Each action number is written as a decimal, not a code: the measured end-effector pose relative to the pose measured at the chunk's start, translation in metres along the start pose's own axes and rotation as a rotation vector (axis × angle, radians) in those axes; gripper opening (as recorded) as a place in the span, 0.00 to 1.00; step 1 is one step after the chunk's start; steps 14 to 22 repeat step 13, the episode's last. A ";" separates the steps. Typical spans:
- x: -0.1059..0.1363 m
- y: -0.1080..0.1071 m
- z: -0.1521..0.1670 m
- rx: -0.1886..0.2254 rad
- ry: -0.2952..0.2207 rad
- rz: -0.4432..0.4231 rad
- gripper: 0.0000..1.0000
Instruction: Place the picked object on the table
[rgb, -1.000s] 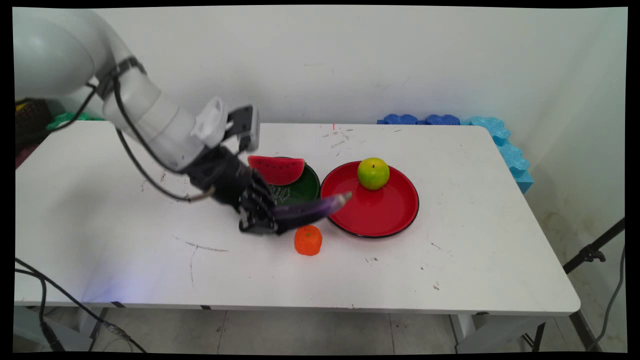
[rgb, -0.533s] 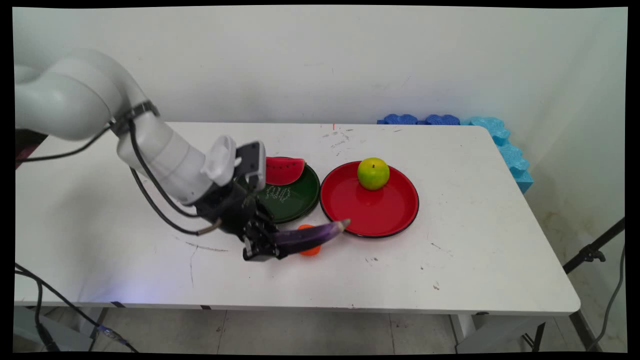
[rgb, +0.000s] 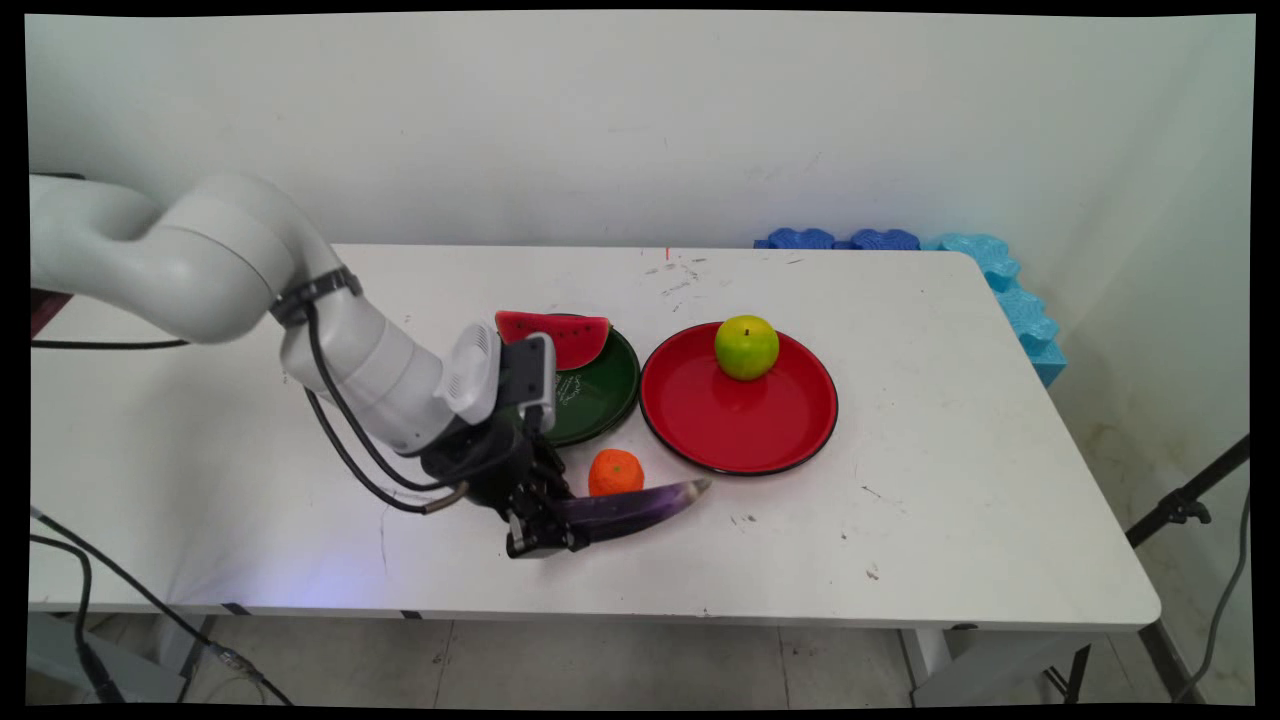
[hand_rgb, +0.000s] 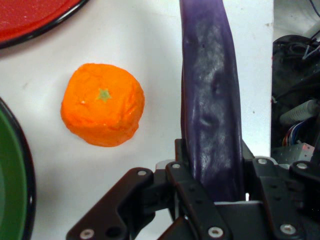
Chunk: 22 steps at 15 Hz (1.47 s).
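The black gripper (rgb: 548, 520) is clenched on one end of a long purple eggplant (rgb: 640, 503), low over the white table (rgb: 950, 500) towards its near edge. The eggplant lies nearly level, its tip pointing towards the table's right end. An orange (rgb: 614, 471) sits just behind it. Further back stand a green plate (rgb: 612, 390) bearing a watermelon slice (rgb: 560, 334) and a red plate (rgb: 760, 425) bearing a green apple (rgb: 746, 346)

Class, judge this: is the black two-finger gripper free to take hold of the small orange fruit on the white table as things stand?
Probably not: the gripper is shut on the long purple aubergine, though the orange fruit sits uncovered right beside it.
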 end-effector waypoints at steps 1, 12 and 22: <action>-0.001 0.000 0.005 -0.001 -0.002 0.005 0.00; -0.007 -0.004 0.035 -0.006 -0.011 0.042 1.00; -0.005 -0.005 0.034 -0.006 -0.007 0.046 1.00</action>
